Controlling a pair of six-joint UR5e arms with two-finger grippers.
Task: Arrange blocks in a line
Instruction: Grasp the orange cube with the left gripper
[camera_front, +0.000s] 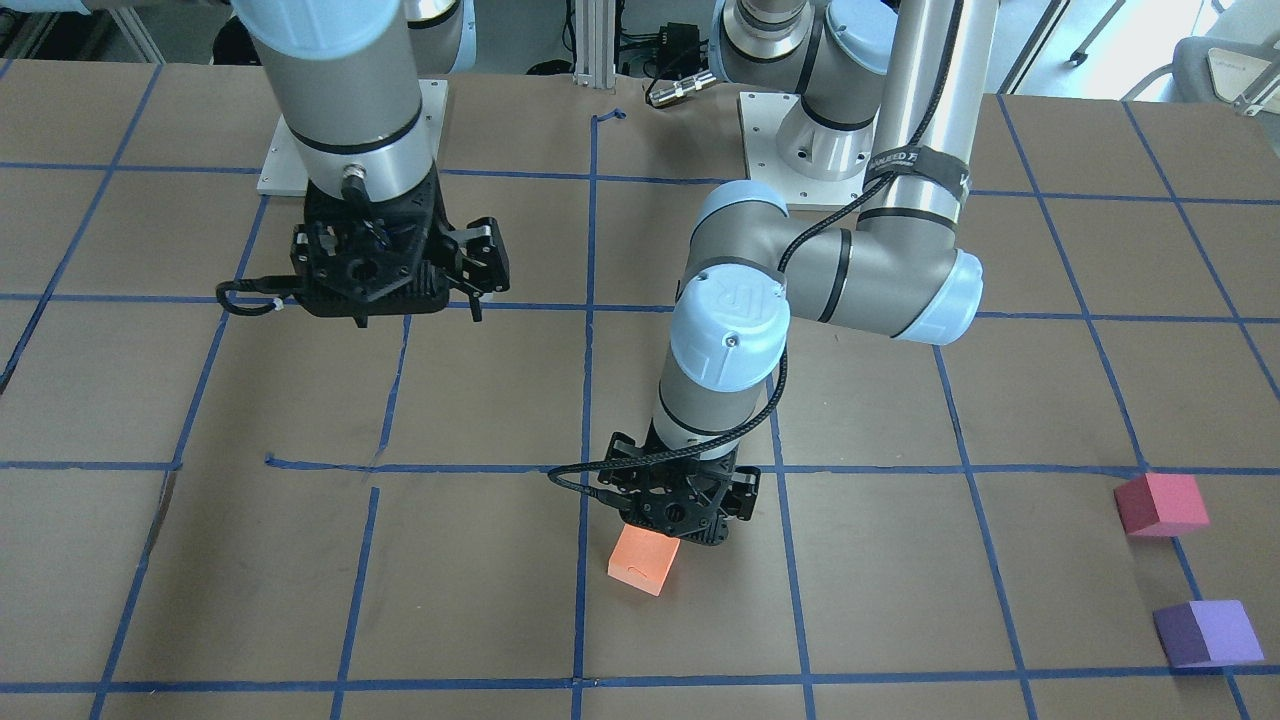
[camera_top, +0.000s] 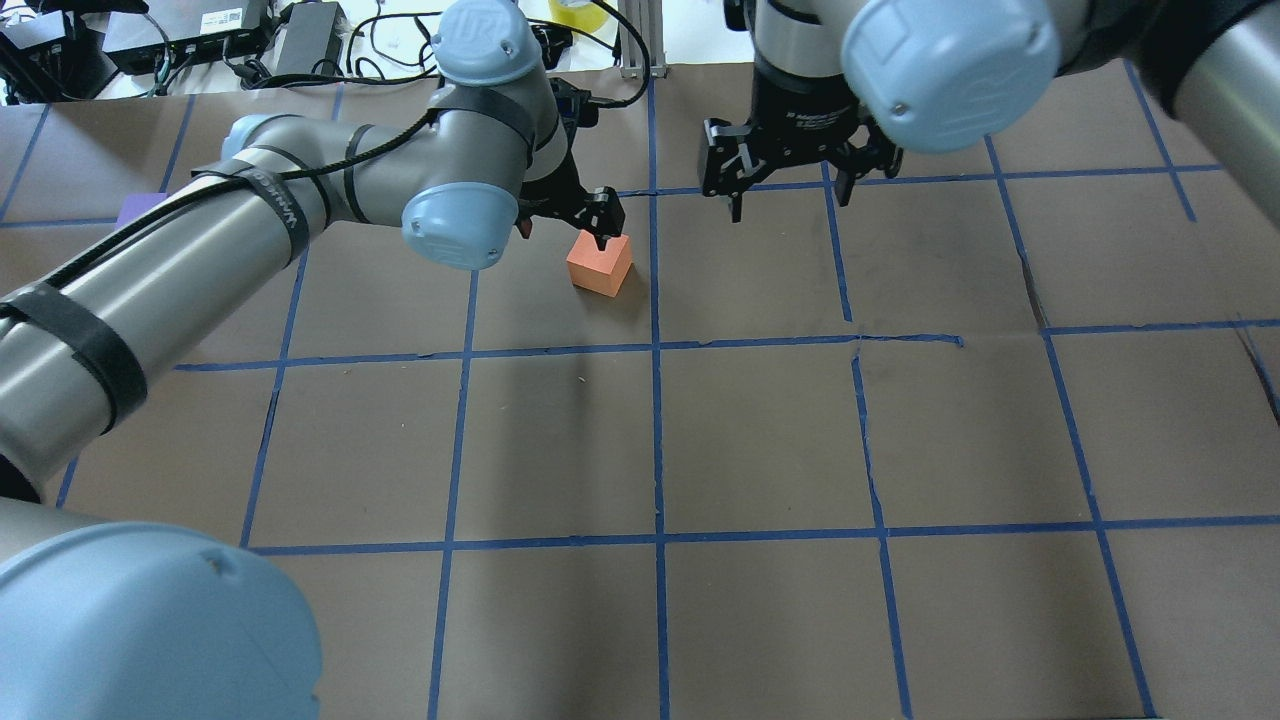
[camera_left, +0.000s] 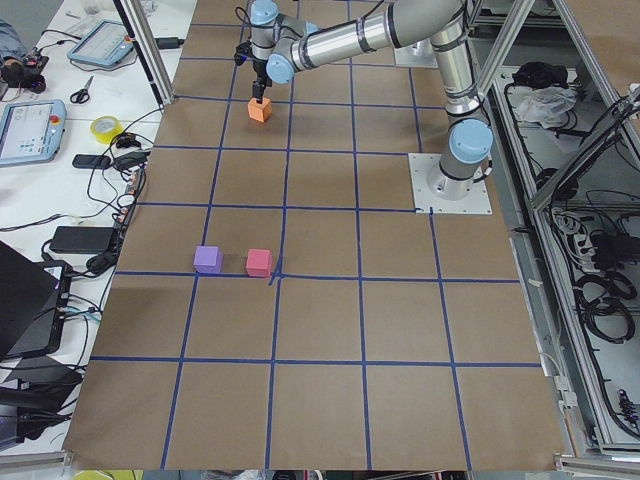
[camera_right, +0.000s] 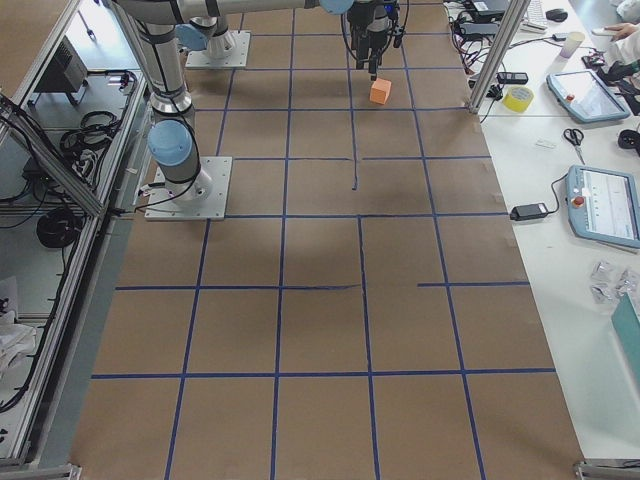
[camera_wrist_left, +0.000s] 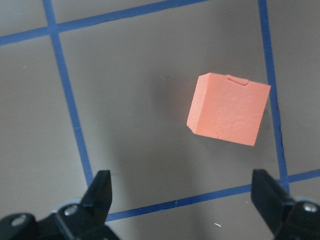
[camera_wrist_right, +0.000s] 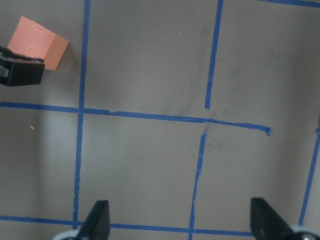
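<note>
Left claw (camera_wrist_left: 182, 182) is wide open, nothing in it, and it hangs above the orange block (camera_wrist_left: 227, 110) rather than around it. In the left wrist view both fingertips (camera_wrist_left: 102, 182) stand clear of the block. The block isn't centred in the gap either: it sits off toward one finger. From overhead, one fingertip overlaps the block's top edge, though I can't tell if it's touching.

The orange block sits flat on the worktop (camera_top: 760, 430), close to the edge away from the robot and roughly midway along that edge. It's turned a bit against the blue tape grid (camera_top: 655, 440), with one corner right at a tape line.

Right claw (camera_top: 790, 200) is spread open too, with nothing between its fingers. It hovers over bare worktop to the robot's right of the orange block, near but apart. Its wrist view catches the block in one corner, with a finger of the left claw in front.

The other two are well away, toward the worktop's end on the robot's left. The reddish-pink block (camera_front: 1160, 503) and purple block (camera_front: 1205, 633) sit just beside each other without touching, and the purple one is nearer the edge away from the robot. Neither claw is anywhere near them.
</note>
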